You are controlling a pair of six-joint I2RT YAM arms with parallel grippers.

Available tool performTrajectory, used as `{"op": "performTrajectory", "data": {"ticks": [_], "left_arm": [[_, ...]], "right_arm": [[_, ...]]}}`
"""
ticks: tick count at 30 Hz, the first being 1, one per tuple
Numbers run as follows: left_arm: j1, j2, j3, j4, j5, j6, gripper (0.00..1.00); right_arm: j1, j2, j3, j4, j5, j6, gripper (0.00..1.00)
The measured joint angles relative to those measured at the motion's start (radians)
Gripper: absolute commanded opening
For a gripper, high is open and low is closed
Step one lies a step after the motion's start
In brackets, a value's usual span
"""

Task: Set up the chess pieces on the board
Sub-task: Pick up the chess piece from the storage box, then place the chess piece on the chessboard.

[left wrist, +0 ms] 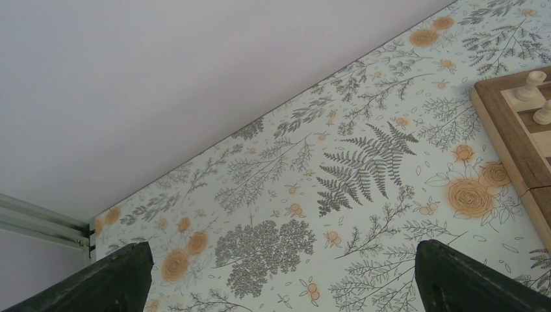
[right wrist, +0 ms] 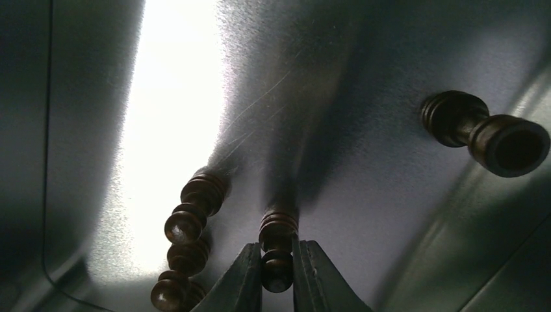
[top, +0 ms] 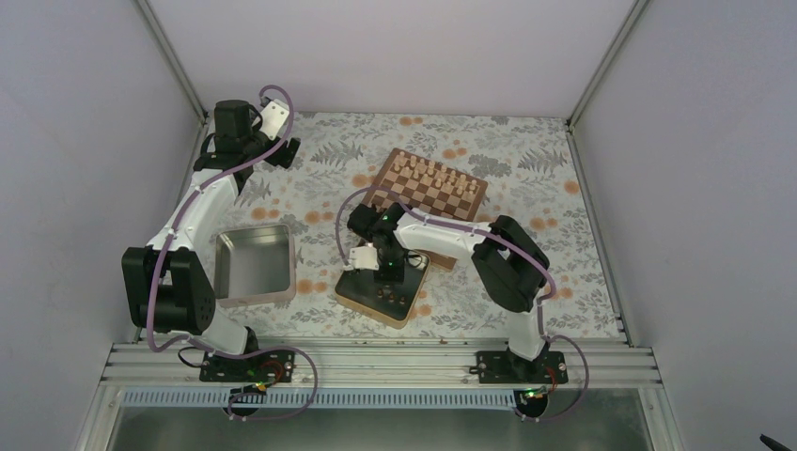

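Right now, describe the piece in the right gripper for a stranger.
Look in the tin under the right arm, near the board. Among the dark chess pieces there, it alone is pinched in the right gripper; the others lie loose.

Glossy wooden chess pieces (right wrist: 278, 229), scratched shiny metal tin (right wrist: 364, 130), smooth wooden board (left wrist: 513, 143)

- Square wooden chessboard (top: 428, 199) is showing tan-and-brown checks (brown border).
- Small wooden chessmen (right wrist: 278, 229) are gleaming dark brown.
- Table cover (left wrist: 364, 214) is bearing grey ferns, orange flowers.
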Motion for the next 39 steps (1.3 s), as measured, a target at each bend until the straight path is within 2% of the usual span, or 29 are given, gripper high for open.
{"op": "performTrajectory", "data": {"ticks": [8,15,22,29,39], "left_arm": [[0.0,0.0,0.0,0.0,0.0,0.0,1.0],[0.0,0.0,0.0,0.0,0.0,0.0,1.0],[0.0,0.0,0.0,0.0,-0.001,0.0,1.0],[0.0,0.0,0.0,0.0,-0.001,0.0,1.0],[0.0,0.0,0.0,0.0,-0.001,0.0,1.0]], "right_arm": [[0.0,-0.023,0.007,-0.016,0.016,0.0,0.08],[-0.023,-0.089,0.126,-0.07,0.048,-0.003,0.08],[-0.171,-0.108,0.273,-0.095,0.084,-0.044,0.07],[-0.318,-0.051,0.356,-0.095,0.104,-0.095,0.07],[-0.354,0.066,0.359,-0.086,0.077,-0.136,0.07]]}}
